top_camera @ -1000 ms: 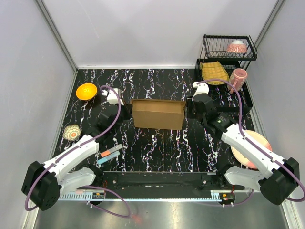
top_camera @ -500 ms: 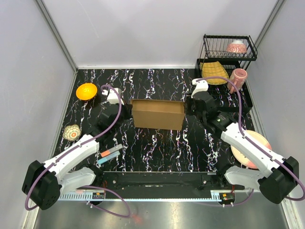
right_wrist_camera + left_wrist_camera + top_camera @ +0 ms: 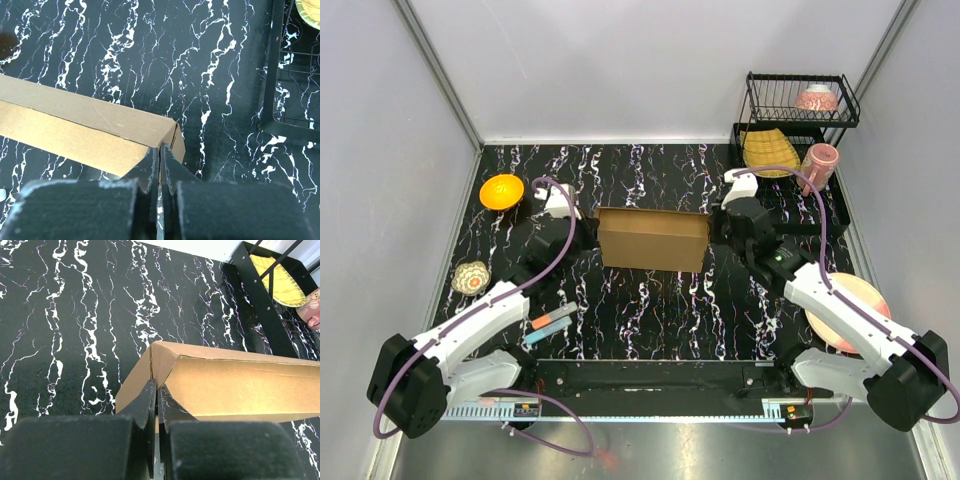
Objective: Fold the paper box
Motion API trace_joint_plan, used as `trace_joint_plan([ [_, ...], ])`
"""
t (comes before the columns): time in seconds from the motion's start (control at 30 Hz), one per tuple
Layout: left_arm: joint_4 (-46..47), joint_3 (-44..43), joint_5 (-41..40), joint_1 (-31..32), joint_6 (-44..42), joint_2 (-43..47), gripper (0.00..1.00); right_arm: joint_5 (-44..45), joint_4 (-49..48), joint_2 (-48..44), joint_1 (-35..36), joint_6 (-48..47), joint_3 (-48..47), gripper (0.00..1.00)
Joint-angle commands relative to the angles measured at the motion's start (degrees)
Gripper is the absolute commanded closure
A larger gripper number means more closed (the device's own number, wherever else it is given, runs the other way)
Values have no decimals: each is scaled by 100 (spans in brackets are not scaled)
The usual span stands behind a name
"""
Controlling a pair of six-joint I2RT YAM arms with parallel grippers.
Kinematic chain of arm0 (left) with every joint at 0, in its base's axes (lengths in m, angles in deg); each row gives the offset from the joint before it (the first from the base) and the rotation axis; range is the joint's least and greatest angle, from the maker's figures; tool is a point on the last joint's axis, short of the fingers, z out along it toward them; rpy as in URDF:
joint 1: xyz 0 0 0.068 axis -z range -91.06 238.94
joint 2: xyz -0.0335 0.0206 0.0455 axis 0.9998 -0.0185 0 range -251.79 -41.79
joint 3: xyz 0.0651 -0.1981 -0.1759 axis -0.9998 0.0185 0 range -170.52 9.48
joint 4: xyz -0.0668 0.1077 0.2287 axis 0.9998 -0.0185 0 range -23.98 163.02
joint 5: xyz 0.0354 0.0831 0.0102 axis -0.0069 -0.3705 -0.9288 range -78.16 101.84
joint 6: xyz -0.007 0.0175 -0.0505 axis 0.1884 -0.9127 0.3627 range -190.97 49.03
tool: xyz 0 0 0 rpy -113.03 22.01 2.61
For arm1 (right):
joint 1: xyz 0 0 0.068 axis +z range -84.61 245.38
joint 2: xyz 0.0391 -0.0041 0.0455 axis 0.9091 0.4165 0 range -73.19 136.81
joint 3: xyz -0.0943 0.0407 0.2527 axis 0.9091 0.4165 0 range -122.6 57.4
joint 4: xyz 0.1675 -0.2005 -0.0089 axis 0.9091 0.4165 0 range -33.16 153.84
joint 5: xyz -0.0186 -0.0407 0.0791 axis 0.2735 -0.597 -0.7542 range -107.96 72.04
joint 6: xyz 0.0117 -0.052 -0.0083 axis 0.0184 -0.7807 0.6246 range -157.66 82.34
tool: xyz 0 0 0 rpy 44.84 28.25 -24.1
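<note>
The paper box is a plain brown cardboard box standing folded up as a long block in the middle of the black marbled table. My left gripper is at its left end. In the left wrist view the gripper is shut on the box's end wall at the corner, with a sliver of cardboard between the fingers and the box running off to the right. My right gripper is at the right end. In the right wrist view it is shut on the end edge of the box.
A black dish rack stands at the back right with a pink bowl, a yellow plate and a pink cup. A pink plate lies at the right. An orange bowl, a patterned bowl and markers lie at the left.
The box and both grippers are in almost the same place as before. The grip on the left end is unchanged; the right gripper, partly open before, has shut on the right end.
</note>
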Motion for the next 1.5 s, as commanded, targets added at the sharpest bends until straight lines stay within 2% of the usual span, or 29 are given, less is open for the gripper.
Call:
trace_joint_plan([
  [0.0, -443, 204, -92, -14, 110, -187, 100, 132, 8, -171, 31, 248, 442, 100],
  [0.23, -425, 362, -101, -14, 215, -239, 100, 105, -88, -189, 31, 520, 1163, 100],
  [0.5, -768, 362, -232, -14, 365, -134, 100, 220, -27, -136, 23, 600, 1235, 100],
  [0.6, -1057, 152, -390, -14, 251, 85, 91, 255, 52, -154, 31, 600, 1112, 100],
  [0.63, -1154, 73, -417, -14, 207, 181, 81, 263, 104, -145, 23, 600, 1076, 100],
  [0.73, -1444, -296, -444, -14, -4, 366, 66, 290, 201, -110, 31, 609, 944, 100],
  [0.87, -1551, -447, -295, -23, -258, 586, 56, 307, 263, -57, 31, 635, 856, 100],
  [0.97, -1401, -482, -137, -31, -347, 736, 51, 299, 281, -39, 23, 644, 804, 100],
  [1.23, -1093, -771, 417, -58, -356, 824, 47, 272, 369, 4, 31, 644, 681, 100],
  [1.4, -979, -877, 541, -75, -426, 780, 46, 246, 395, -13, 31, 644, 654, 100],
  [1.47, -953, -921, 576, -84, -496, 666, 48, 237, 395, -13, 22, 644, 645, 100],
])
